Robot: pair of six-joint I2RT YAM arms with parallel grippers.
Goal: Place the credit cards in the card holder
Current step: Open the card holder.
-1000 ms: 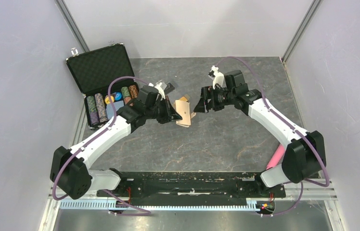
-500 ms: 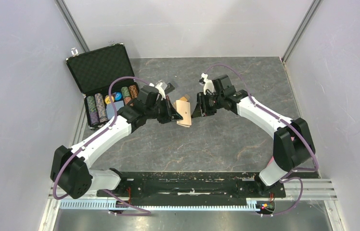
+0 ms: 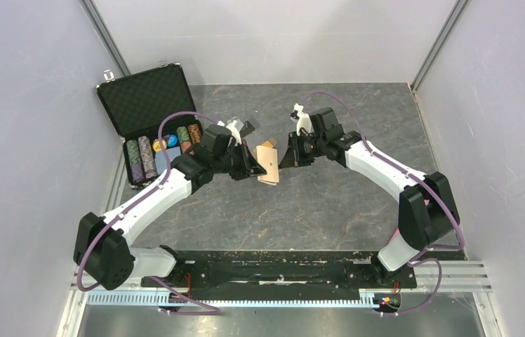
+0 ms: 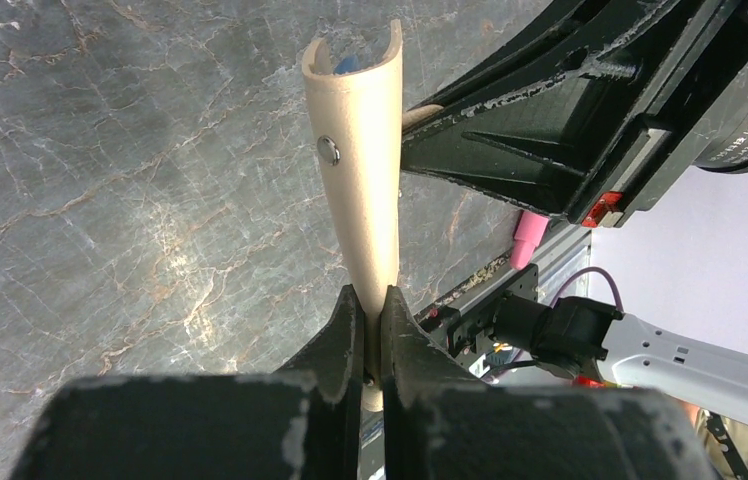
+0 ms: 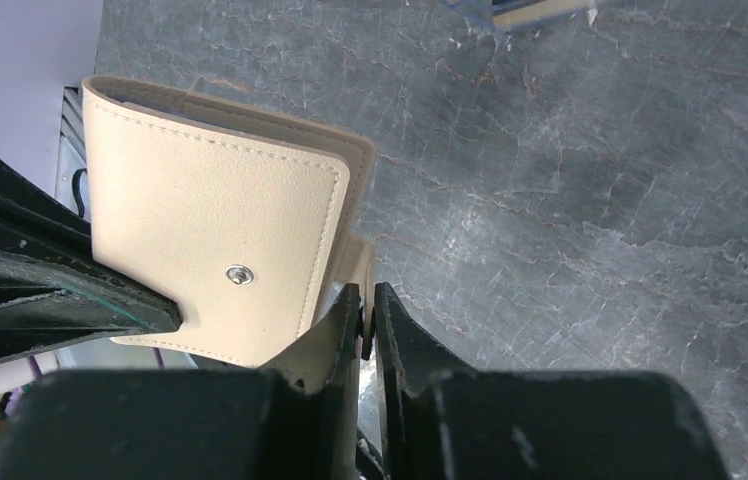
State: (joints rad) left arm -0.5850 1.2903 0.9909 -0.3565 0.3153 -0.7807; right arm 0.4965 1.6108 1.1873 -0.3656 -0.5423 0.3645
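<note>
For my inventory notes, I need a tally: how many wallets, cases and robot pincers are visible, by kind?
tan leather-like folding wallet: 1
open black foam-lined case: 1
black two-finger pincers: 2, left pincer and right pincer
total: 4

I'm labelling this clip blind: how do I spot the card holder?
On the grey table, right of the open black case of poker chips, the left gripper and right gripper meet at mid-table. Pinched between them is the card holder: the only tan, stitched fold, with a small metal snap.
</note>
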